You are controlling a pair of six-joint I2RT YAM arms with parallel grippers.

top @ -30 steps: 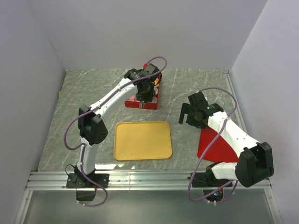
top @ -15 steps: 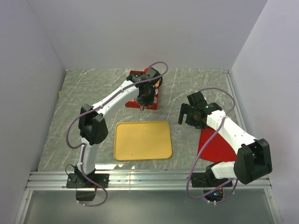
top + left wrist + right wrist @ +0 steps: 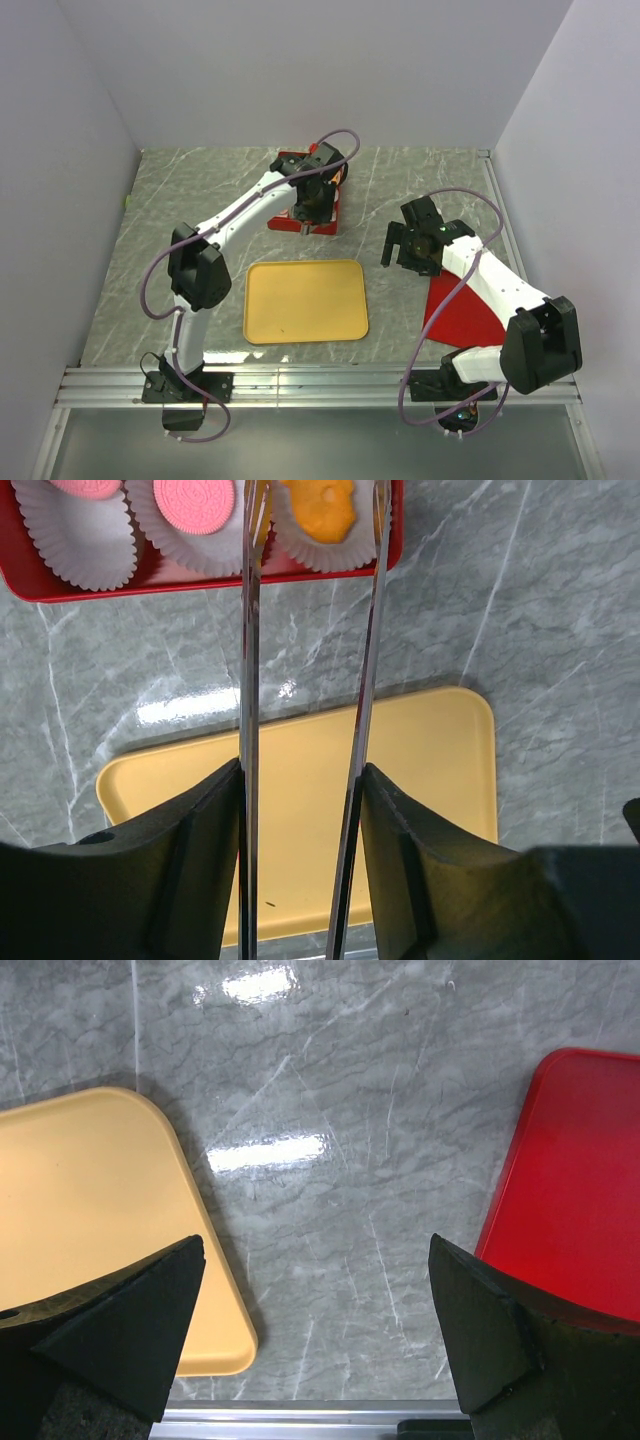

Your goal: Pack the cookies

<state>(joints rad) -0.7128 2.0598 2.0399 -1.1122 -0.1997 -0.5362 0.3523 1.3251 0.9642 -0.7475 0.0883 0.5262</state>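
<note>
My left gripper (image 3: 308,205) (image 3: 300,770) is half open, holding metal tongs (image 3: 248,660), and hovers over the red box (image 3: 300,222) at the back centre. In the left wrist view the two blades stand apart on either side of an orange cookie (image 3: 325,505) in a white paper cup. Their tips run off the top edge, so I cannot tell whether they touch it. Two pink round cookies (image 3: 193,502) sit in cups to its left in the red box (image 3: 200,585). My right gripper (image 3: 408,245) (image 3: 315,1290) is open and empty above bare table.
A yellow tray (image 3: 305,300) (image 3: 430,760) (image 3: 80,1210) lies at the centre front with nothing on it. A red lid (image 3: 460,315) (image 3: 570,1180) lies at the right under the right arm. Walls close in the table on three sides.
My left gripper with the tongs has held almost still over the red box. The right arm has barely moved.
</note>
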